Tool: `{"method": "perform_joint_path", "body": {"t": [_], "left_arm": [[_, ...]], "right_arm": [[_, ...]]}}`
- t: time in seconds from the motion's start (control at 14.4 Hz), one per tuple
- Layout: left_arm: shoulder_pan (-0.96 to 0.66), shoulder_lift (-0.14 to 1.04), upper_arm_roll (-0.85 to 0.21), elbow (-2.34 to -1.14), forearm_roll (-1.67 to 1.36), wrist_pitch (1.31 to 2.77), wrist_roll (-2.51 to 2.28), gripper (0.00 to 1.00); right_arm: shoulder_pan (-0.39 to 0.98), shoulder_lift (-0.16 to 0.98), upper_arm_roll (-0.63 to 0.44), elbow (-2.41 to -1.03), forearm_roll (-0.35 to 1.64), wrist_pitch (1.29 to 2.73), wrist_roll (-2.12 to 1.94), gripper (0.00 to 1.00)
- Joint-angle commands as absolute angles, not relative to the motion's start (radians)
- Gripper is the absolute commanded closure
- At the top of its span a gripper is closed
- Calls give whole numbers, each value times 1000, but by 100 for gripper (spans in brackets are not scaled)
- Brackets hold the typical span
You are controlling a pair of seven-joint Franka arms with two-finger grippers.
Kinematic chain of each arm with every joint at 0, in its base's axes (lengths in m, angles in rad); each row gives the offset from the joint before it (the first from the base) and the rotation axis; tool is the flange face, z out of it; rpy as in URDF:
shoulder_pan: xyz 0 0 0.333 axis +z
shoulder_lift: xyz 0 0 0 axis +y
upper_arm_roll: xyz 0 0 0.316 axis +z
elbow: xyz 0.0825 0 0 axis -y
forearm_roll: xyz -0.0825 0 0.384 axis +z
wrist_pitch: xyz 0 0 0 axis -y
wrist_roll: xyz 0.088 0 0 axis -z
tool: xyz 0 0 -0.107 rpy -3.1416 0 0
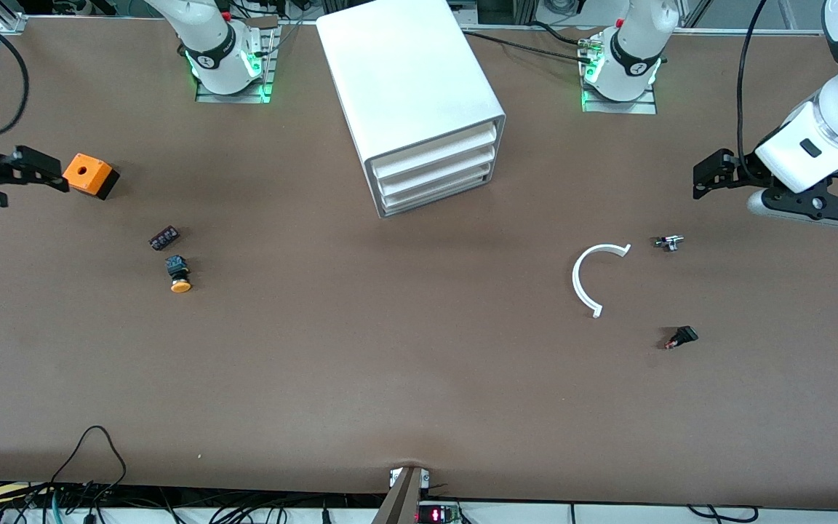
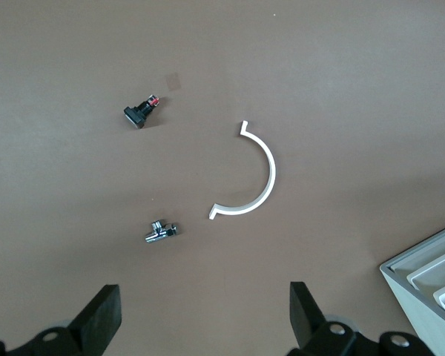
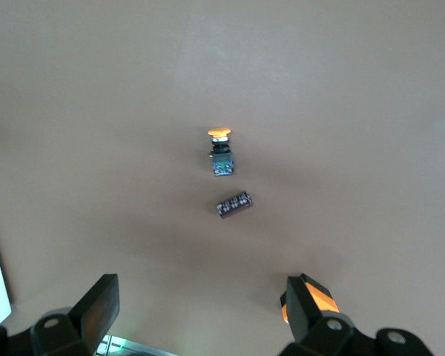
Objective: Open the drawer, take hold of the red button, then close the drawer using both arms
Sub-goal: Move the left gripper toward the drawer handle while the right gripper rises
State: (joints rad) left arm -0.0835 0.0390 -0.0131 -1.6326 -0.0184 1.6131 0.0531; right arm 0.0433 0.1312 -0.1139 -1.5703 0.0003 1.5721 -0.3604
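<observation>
The white cabinet (image 1: 408, 80) stands at mid-table between the arm bases. Its three drawers are shut; the middle drawer (image 1: 437, 173) is flush with the others. No red-capped button shows in any view. My left gripper (image 1: 706, 178) is open and empty, up over the left arm's end of the table; in the left wrist view (image 2: 205, 311) a white curved piece and two small parts lie below it. My right gripper (image 1: 41, 171) is open and empty at the right arm's end, just beside the orange box with a hole (image 1: 89, 175). It also shows in the right wrist view (image 3: 200, 304).
An orange-capped button (image 1: 179, 274) and a small dark block (image 1: 164, 238) lie nearer the front camera than the orange box. A white curved piece (image 1: 585, 280), a small metal part (image 1: 669, 242) and a small black part with a red end (image 1: 681, 338) lie toward the left arm's end.
</observation>
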Motion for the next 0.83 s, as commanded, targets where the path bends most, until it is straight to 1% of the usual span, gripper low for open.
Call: {"method": "perform_joint_path", "body": {"t": [0.0, 0.28, 0.55, 0.76], "left_arm": [[-95, 55, -12, -1614, -37, 1557, 75, 0], [-101, 86, -28, -1614, -113, 1468, 75, 0], [-129, 155, -31, -1614, -283, 1460, 77, 0], [-130, 230, -73, -1615, -428, 1465, 125, 0]], "right_arm": [[66, 196, -109, -1523, -2, 1571, -374, 0], [100, 235, -106, -1523, -9, 1575, -376, 0], [132, 291, -106, -1486, -3, 1586, -408, 0], [150, 328, -106, -1485, 2, 1641, -403, 0]]}}
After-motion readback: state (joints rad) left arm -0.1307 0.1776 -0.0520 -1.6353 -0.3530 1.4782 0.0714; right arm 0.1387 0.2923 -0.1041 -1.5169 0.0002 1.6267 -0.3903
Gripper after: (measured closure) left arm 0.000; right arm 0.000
